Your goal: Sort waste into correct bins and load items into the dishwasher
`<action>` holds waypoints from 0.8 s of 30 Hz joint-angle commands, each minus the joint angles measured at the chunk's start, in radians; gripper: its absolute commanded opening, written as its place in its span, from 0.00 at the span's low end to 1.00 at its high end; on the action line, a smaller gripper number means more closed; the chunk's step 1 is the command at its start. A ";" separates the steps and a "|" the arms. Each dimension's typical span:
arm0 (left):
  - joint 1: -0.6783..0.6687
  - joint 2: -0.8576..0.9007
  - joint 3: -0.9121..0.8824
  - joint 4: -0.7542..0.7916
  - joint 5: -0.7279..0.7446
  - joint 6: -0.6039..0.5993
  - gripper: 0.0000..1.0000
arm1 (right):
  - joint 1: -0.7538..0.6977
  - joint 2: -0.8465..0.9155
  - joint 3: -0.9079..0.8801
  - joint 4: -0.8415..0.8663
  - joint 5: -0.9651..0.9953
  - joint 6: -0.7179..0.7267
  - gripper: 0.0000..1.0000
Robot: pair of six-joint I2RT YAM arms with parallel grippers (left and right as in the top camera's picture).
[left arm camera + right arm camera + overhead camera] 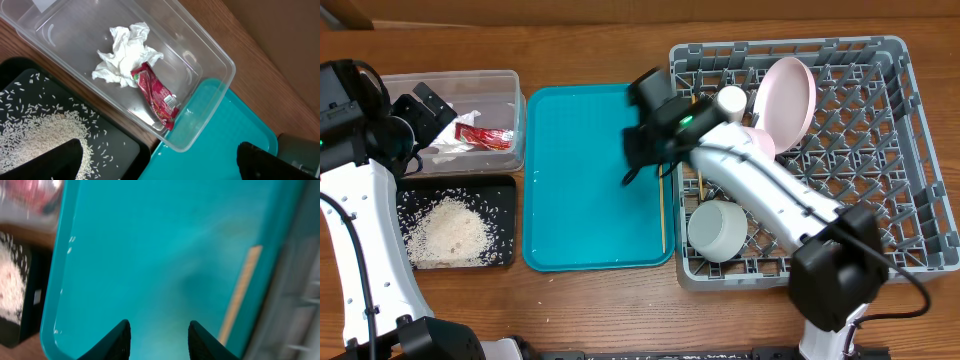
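The clear tub (515, 80) holds a crumpled white tissue (125, 60) and a red snack wrapper (157, 95). The black tray (505, 185) holds a heap of rice (448, 230). My left gripper (160, 165) is open and empty, hovering above the tub's near corner, and shows at the tub's left end in the overhead view (428, 108). My right gripper (159, 340) is open and empty over the teal tray (580, 180). One chopstick (663, 210) lies along that tray's right edge, right of the fingers (240, 295). The grey dish rack (880, 150) holds the pink plate (788, 97), white cup (731, 99) and a pale bowl (717, 230).
A second pale bowl (762, 140) lies in the rack, partly hidden by my right arm. A thin orange stick (699, 185) shows inside the rack's left edge. The tub, black tray and teal tray sit close together on the wooden table (620, 310).
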 commanded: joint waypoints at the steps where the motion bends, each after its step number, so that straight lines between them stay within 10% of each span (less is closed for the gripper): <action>1: 0.001 0.003 0.026 0.002 0.008 -0.014 1.00 | 0.087 0.040 -0.017 0.001 0.166 0.093 0.39; 10: 0.001 0.003 0.026 0.002 0.008 -0.014 1.00 | 0.185 0.169 -0.017 -0.068 0.523 0.317 0.39; 24: 0.001 0.003 0.026 0.002 0.008 -0.014 1.00 | 0.098 0.200 -0.051 -0.070 0.379 0.391 0.45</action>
